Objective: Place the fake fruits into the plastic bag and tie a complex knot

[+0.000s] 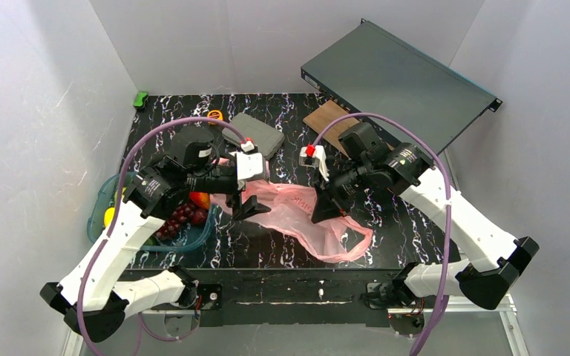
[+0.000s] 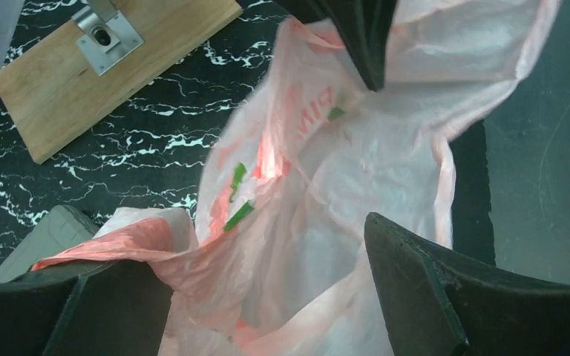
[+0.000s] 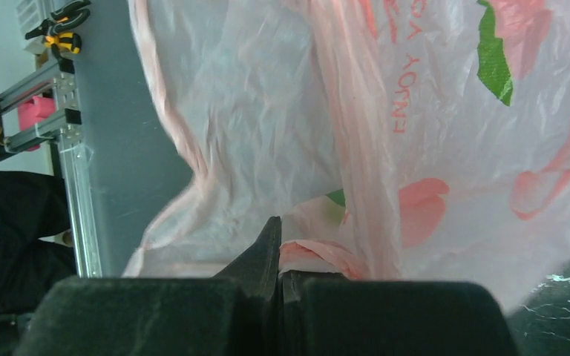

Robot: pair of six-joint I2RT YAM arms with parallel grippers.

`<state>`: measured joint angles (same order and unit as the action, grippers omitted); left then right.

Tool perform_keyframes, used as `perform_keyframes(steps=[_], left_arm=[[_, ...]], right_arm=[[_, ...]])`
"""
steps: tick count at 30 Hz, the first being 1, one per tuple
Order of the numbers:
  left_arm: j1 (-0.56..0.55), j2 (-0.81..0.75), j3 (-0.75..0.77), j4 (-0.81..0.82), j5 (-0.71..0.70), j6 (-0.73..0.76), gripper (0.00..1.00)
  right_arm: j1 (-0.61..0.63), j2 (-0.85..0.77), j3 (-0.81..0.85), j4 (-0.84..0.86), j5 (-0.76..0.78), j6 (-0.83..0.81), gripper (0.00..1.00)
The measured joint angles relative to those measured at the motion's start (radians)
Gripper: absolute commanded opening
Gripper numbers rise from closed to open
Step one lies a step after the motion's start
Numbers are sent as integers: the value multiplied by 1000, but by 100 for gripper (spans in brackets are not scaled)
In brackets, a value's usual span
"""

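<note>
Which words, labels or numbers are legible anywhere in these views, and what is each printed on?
"ENJOY": red letters on the plastic bag, running sideways in the right wrist view; the reading is probable, not certain.
More red letters above that on the bag: cut off at the frame edge, unreadable.
Red print on the bag in the left wrist view: blurred, unreadable.
Small markings on the front of the dark rack unit: too small to read.

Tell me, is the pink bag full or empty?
Looks empty: no fruit shows through the bag; the fruits sit in the tub.
</note>
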<state>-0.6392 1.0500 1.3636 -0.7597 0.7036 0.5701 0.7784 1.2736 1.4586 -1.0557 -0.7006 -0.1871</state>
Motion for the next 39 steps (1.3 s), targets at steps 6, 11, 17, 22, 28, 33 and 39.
perform_keyframes(steps=[6,11,17,22,28,33,39], left_arm=[[44,0,-12,41,-17,-68,98],[179,-14,-25,65,87,-240,98],[181,18,-27,143,321,-518,98],[71,76,29,24,302,-463,98],[-50,111,108,-140,176,-367,84],[45,175,122,-259,89,-300,98],[89,102,73,-362,-138,-203,98]], right_arm=[[-36,-23,-55,-13,-18,-6,1],[-94,-57,-143,-54,10,-55,1],[-98,-9,-143,-66,4,-66,1],[-99,10,-123,-57,-38,-39,1],[-114,20,-83,-56,-135,-17,1],[-138,-1,-82,-77,-158,-28,1],[-199,-66,-145,-110,-155,-37,1]])
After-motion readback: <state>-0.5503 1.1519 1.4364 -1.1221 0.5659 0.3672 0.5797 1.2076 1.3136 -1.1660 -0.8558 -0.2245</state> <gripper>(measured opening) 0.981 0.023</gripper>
